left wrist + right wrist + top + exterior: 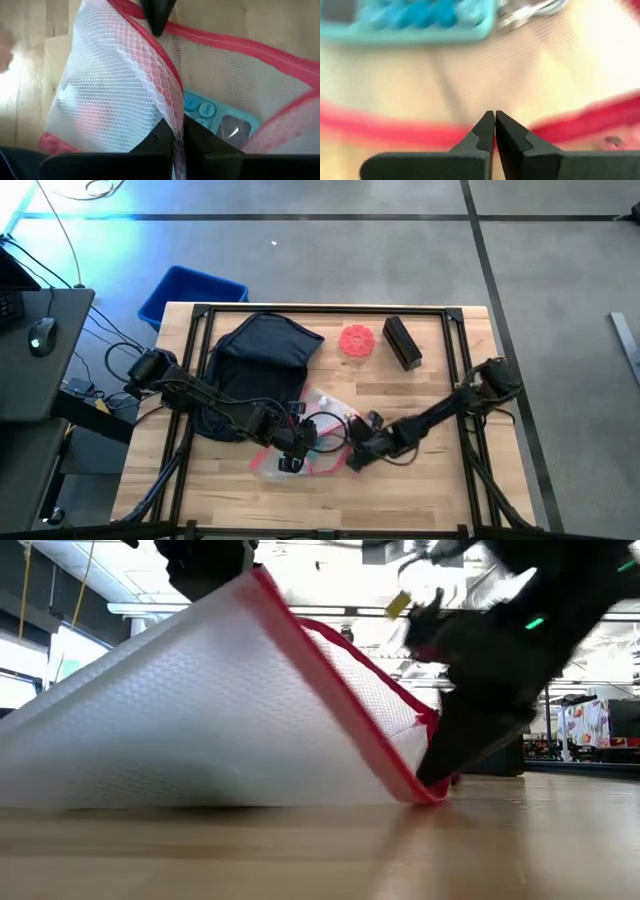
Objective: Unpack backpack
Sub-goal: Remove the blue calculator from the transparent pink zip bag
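Pinching the pouch (pixel 300 442) with both grippers, I have it stretched between my two arms near the front middle of the table (pixel 440 490). My left gripper (pixel 179 137) is clamped shut on the white mesh just beside its red trim, fingers (pixel 160 140) pressed together with the fabric caught between them. My right gripper (pixel 494 131) is also shut tight, its tips meeting right at the red edge of the pouch; the trim runs across just behind the fingertips (pixel 485 131), so it seems to nip that border.

From table height the pouch (pixel 230 710) stands tilted, one long side resting on the wood and the red-edged side raised, with one dark gripper (pixel 450 765) at its lower corner; from that view alone I cannot say which arm it is.

Through the mesh I can see a teal flat thing (pixel 202 110) with round buttons, and something shiny and metallic (pixel 530 12) next to it.

The backpack (pixel 255 365) lies on the table's left half, behind my left arm, dark and slumped. Farther back on the right sit a pink disc (pixel 356 340) and, just beside it, a black box (pixel 402 342). A blue bin (pixel 190 292) stands off the table's far left corner.
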Tool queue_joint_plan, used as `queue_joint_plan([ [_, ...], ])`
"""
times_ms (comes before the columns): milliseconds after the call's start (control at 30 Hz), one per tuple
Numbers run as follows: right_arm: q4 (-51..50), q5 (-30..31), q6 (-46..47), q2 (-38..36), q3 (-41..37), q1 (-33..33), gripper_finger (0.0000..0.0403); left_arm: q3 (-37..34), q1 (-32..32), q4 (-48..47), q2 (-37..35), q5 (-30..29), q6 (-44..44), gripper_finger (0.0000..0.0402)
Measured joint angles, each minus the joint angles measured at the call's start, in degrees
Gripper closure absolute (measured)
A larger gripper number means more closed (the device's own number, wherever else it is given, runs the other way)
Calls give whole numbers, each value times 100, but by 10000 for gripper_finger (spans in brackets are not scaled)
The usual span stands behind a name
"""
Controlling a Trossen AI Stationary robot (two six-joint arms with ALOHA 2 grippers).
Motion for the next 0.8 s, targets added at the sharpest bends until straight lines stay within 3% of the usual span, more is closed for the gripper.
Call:
queue_joint_plan([
  [167, 519, 189, -218, -106, 2, 238, 400, 2, 0, 43, -11, -23, 104, 402],
  [333, 1527, 93, -1540, -105, 2, 73, 397, 0, 2, 45, -11, 3, 291, 402],
  [667, 2470, -297, -1945, 82, 7, -811, 288, 0, 4, 63, -15, 49, 297, 402],
  [800, 2872, -464, -1945, 317, 9, -977, 285, 0, 15, 61, -15, -69, 298, 402],
])
